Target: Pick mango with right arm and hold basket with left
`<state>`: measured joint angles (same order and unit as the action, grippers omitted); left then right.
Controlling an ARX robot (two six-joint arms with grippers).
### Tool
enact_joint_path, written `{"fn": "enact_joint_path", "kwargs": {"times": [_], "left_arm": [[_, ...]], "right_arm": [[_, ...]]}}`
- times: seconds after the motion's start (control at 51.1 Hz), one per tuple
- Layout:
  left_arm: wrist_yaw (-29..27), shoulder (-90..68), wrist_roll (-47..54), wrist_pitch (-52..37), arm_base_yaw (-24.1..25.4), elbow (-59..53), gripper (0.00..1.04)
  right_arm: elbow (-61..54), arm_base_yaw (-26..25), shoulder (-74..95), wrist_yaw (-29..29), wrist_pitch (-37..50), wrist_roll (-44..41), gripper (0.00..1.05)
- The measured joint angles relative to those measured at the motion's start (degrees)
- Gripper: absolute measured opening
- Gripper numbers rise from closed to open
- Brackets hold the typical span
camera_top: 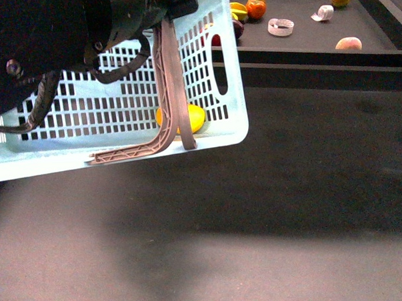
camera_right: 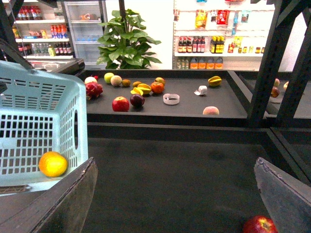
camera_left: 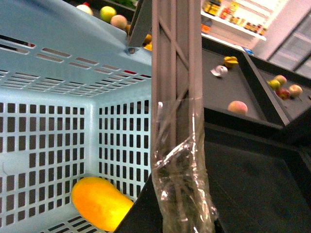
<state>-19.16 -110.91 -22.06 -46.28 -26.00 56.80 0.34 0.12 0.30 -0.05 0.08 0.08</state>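
Observation:
The light blue basket (camera_top: 86, 109) hangs tilted in the air at the upper left of the front view. My left gripper (camera_top: 171, 5) is shut on its brown-grey swing handle (camera_top: 171, 78). In the left wrist view the handle (camera_left: 175, 73) runs into the left gripper (camera_left: 182, 213), wrapped there in clear plastic. The yellow mango (camera_top: 193, 117) lies in the basket's low corner, also seen in the left wrist view as the mango (camera_left: 99, 203) and in the right wrist view as the mango (camera_right: 53, 164). My right gripper (camera_right: 177, 194) is open over the dark floor, away from the basket (camera_right: 34, 121), holding nothing.
A dark shelf (camera_right: 184, 109) behind holds loose fruit: a red apple (camera_right: 120, 104), a peach (camera_right: 211, 110), a star fruit (camera_right: 215, 80) and a tape roll (camera_right: 171, 99). Another red apple (camera_right: 260, 225) lies by my right finger (camera_right: 286, 194). Dark posts (camera_right: 265, 63) stand on the right.

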Motion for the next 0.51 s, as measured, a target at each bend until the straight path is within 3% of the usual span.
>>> {"fn": "enact_joint_path", "kwargs": {"times": [0.333, 0.509], "left_arm": [[-10.36, -8.79, -38.99, 23.52, 8.31, 15.17, 0.08], [-11.82, -14.34, -53.09, 25.73, 11.98, 19.52, 0.08]], "right_arm": [[0.00, 0.00, 0.00, 0.00, 0.00, 0.00, 0.96], [0.00, 0.00, -0.04, -0.02, 0.00, 0.00, 0.96]]}}
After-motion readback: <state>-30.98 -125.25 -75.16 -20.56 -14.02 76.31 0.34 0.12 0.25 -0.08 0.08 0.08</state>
